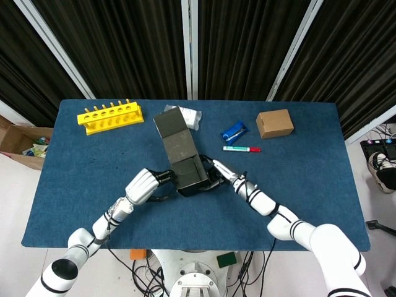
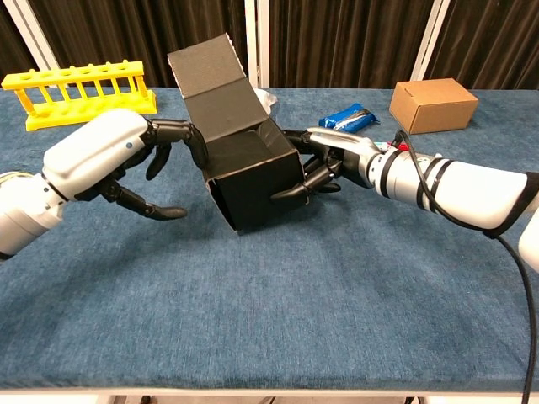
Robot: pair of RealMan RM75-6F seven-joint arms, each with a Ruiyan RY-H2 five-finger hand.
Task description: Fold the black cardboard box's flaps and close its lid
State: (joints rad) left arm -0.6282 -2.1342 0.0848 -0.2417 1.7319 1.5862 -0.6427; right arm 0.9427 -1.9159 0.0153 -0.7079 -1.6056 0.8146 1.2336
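Observation:
The black cardboard box [image 1: 189,174] [image 2: 253,181] sits tilted near the table's middle. Its mouth faces up, and its long lid [image 1: 168,127] [image 2: 210,84] stands open behind it. My right hand [image 1: 226,176] [image 2: 330,160] grips the box's right wall, with fingers on the outside and the thumb across the front face. My left hand [image 1: 143,184] [image 2: 105,160] is beside the left wall. Its upper fingertips touch the box's left rear edge, and its thumb hangs free below, holding nothing.
A yellow tube rack [image 1: 111,116] [image 2: 76,93] stands at the back left. A small brown box [image 1: 275,123] [image 2: 434,103], a blue packet [image 1: 234,131] [image 2: 349,116] and a marker [image 1: 242,149] lie at the back right. A white wrapped item [image 1: 189,115] lies behind the lid.

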